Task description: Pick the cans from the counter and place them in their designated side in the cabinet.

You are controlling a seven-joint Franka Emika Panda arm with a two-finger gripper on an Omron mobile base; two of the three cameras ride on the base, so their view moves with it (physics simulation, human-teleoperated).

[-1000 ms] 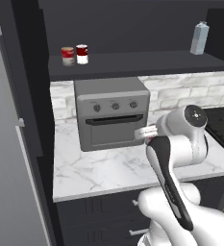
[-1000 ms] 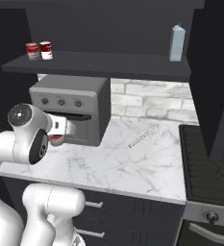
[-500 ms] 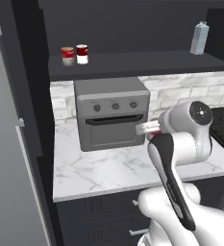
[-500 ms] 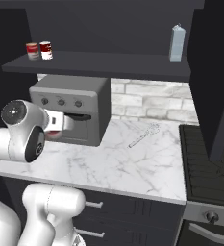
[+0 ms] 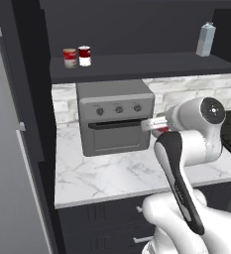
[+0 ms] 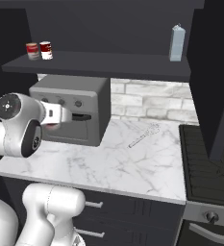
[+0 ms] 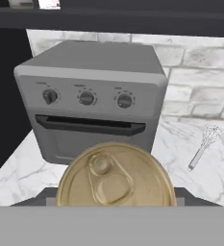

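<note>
At six o'clock in the hand view, a gold-lidded can (image 7: 114, 175) sits clamped in the gripper (image 5: 158, 128), before the toaster oven (image 5: 116, 118). Recommended: raise it clear of the oven top and keep it upright, then set it beside the two cans (image 5: 77, 56) on the cabinet shelf (image 5: 137, 65), at eleven o'clock.

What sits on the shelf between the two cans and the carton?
Nothing: in the right base view the shelf board runs bare from the two cans at its left end to the carton near its right end.
</note>
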